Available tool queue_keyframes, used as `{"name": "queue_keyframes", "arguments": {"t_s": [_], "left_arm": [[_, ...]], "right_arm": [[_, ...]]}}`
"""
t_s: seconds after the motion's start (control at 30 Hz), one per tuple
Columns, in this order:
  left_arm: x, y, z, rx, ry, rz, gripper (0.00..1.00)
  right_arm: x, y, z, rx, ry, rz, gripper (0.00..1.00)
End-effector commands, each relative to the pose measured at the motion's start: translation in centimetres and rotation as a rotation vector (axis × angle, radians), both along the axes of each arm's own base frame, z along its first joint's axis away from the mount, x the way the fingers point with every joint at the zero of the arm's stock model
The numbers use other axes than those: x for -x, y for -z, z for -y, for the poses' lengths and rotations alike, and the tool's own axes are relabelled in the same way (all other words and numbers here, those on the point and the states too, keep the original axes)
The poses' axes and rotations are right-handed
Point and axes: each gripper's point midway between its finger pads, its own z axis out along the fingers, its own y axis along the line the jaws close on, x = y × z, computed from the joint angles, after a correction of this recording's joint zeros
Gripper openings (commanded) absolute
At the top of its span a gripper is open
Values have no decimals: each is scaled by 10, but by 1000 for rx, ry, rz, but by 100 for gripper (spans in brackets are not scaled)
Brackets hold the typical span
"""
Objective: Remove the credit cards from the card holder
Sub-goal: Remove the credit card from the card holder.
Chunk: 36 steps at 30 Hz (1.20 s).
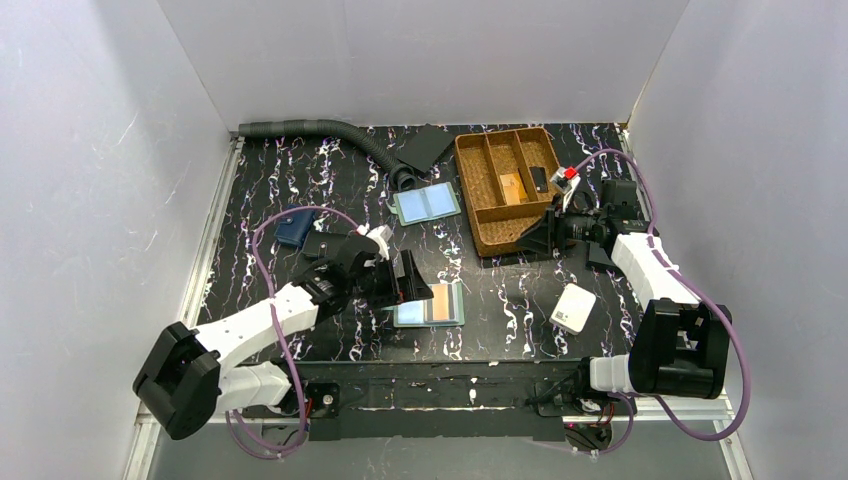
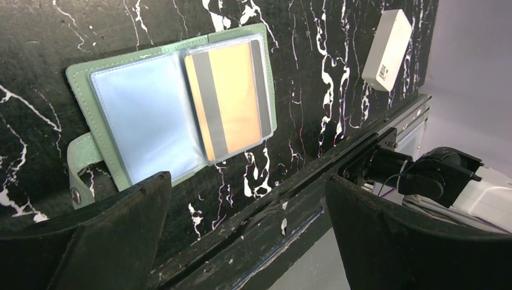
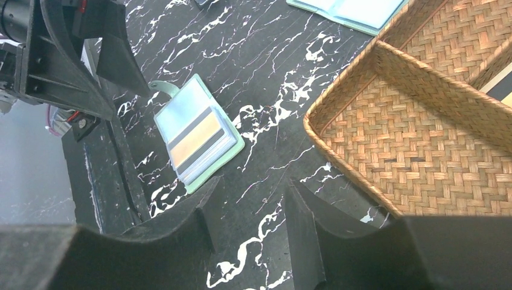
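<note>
The card holder [image 1: 440,305] lies open; its orange card [image 2: 232,96] looks thin, stiff, slick: pinch an edge. Left gripper [image 1: 408,282] at ten o'clock gapes empty; right gripper [image 3: 252,187] half-spread, empty.

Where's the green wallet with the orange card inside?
In the top view, the card holder lies open on the table near the front edge, just right of the left pincer, with a white box farther to its right.

Wicker tray [image 1: 463,185], white box [image 1: 573,307], pale-blue holder [image 1: 426,204], grey hose [image 1: 310,127], marbled table [image 1: 300,170].
</note>
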Motion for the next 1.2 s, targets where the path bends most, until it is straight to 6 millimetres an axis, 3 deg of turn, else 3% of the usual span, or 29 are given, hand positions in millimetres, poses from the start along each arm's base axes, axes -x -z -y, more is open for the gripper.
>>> {"name": "queue_keyframes", "arguments": {"t_s": [0.0,0.2,0.5,0.87,1.17], "left_arm": [[-2,-11,-3,-61,-18,-15,98],[-7,-7,-11,-177,-54,-32,98],[-8,-3,-4,-269,-43,-18,98],[-14,-3,-8,-489,-55,35,98],[-15,3,-4,-545,-25,61,98]], "right_arm": [[-5,-18,-1,-17,-5,53,50],[-7,-17,1,-3,14,50,50],[-8,-13,0,-10,14,33,50],[-6,-10,0,-8,3,39,50],[-6,-5,0,-11,-7,26,50]]}}
